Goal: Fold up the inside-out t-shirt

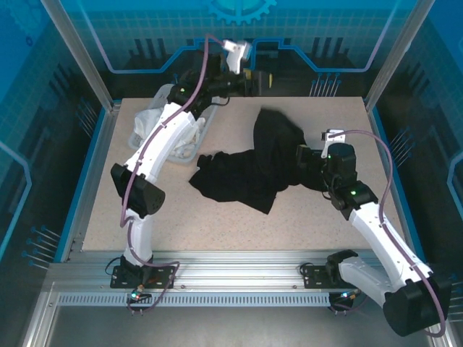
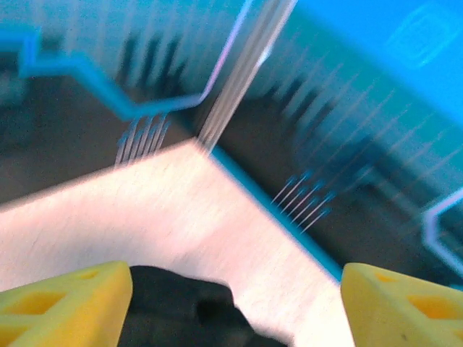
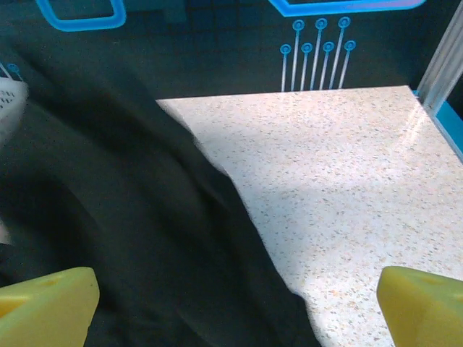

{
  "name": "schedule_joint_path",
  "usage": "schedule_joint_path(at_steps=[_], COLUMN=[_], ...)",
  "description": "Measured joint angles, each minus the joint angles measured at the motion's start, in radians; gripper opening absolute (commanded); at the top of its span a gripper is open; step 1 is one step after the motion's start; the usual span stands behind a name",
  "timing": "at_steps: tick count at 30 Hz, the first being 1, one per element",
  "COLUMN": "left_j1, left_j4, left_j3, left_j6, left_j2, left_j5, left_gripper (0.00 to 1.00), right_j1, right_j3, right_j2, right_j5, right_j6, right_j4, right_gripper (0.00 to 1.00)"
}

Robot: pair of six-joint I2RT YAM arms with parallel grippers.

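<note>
The black t-shirt point(image 1: 249, 173) lies crumpled on the counter point(image 1: 217, 217), one part bunched up at its far end and a wider part spread toward the near side, its near-left tip just beside the basket point(image 1: 136, 139) that holds white cloth point(image 1: 189, 137). The left pincer point(image 2: 236, 296) hangs beyond the shirt's far end, near the counter's back edge. Its yellow fingers point(image 2: 65, 300) stand wide apart with nothing clamped between them. A blurred lump of dark fabric shows low in the gap, and I cannot tell if it touches either finger. The right pincer point(image 3: 235, 307) sits at the shirt's right edge, its two fingers point(image 3: 43, 307) also spread wide and gripping nothing. One finger is over the black cloth and the other over bare counter beside the shirt. Contact with the fabric cannot be made out.
</note>
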Motion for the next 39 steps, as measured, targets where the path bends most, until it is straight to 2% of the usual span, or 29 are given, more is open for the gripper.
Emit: schedule_joint_path(at_steps=[3, 6, 8, 11, 19, 27, 31, 34, 39], left_j1=[0.067, 0.154, 0.195, 0.204, 0.172, 0.250, 0.324, 0.385, 0.451], left_j4=[0.014, -0.030, -0.063, -0.096, -0.193, -0.226, -0.224, -0.232, -0.243], left_j3=[-0.327, -0.456, -0.446, -0.384, -0.243, -0.247, -0.249, -0.213, -0.138], left_j6=[0.024, 0.053, 0.090, 0.147, 0.243, 0.306, 0.361, 0.388, 0.361], left_j2=[-0.102, -0.116, -0.081, 0.004, 0.247, 0.274, 0.274, 0.286, 0.295], left_j5=[-0.088, -0.216, -0.298, -0.388, -0.473, -0.599, -0.647, -0.680, -0.695], left_gripper=[0.87, 0.88, 0.87, 0.82, 0.51, 0.33, 0.32, 0.36, 0.57], right_j1=[0.043, 0.116, 0.149, 0.168, 0.169, 0.169, 0.169, 0.155, 0.082], right_j3=[-0.018, -0.012, 0.003, 0.026, 0.068, 0.080, 0.081, 0.081, 0.111], right_j2=[0.053, 0.167, 0.243, 0.310, 0.336, 0.361, 0.375, 0.385, 0.431], right_j5=[-0.076, -0.138, -0.156, -0.170, -0.193, -0.192, -0.185, -0.178, -0.177], right_j6=[-0.002, -0.002, -0.002, -0.002, 0.010, 0.010, 0.011, 0.021, 0.054], right_j4=[0.038, 0.070, 0.069, 0.066, 0.069, 0.021, -0.036, -0.088, -0.157], right_gripper=[1.00, 1.00, 1.00, 1.00, 1.00, 1.00, 0.99, 0.98, 0.90])
